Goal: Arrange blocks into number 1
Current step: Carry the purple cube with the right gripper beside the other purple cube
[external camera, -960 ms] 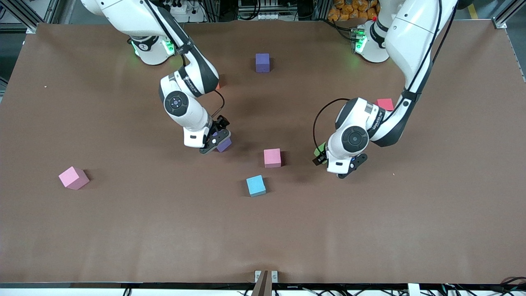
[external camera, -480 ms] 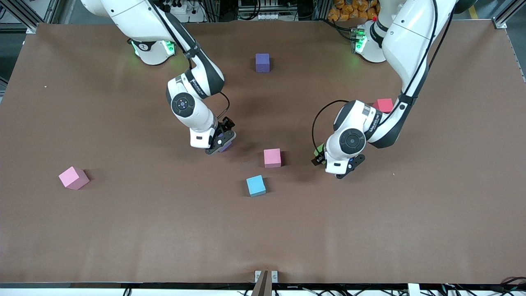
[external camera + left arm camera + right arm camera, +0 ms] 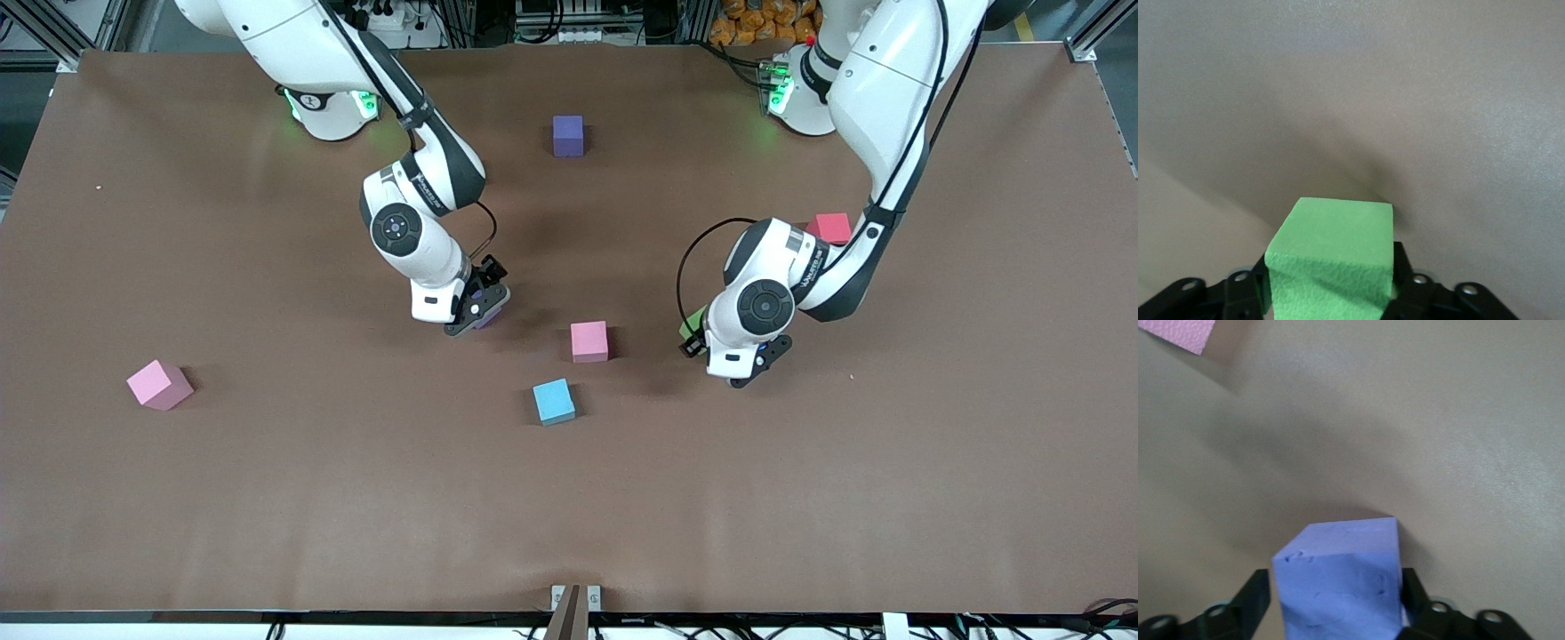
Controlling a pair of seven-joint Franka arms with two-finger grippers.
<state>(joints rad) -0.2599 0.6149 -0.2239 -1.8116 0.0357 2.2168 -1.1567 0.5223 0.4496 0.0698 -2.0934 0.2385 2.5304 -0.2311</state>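
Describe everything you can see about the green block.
The green block is a small matte cube with a fine pebbled, foam-like surface and crisp edges. It sits within the left claw, whose black fingers are closing on its two opposite sides. In the front view only a sliver shows beside the wrist, over bare brown table near a pink block.

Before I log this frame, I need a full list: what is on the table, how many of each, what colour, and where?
purple block: 1, purple, on the table near the bases
purple block in the right gripper: 1, purple
green block: 1, green, in the left gripper
pink blocks: 2, pink, one mid-table, one far out on the right arm's side
light-blue block: 1, nearer the camera than the mid-table pink
red block: 1, partly hidden by the left arm
table: 1, brown
right gripper: mostly open, closing
left gripper: mostly open, closing
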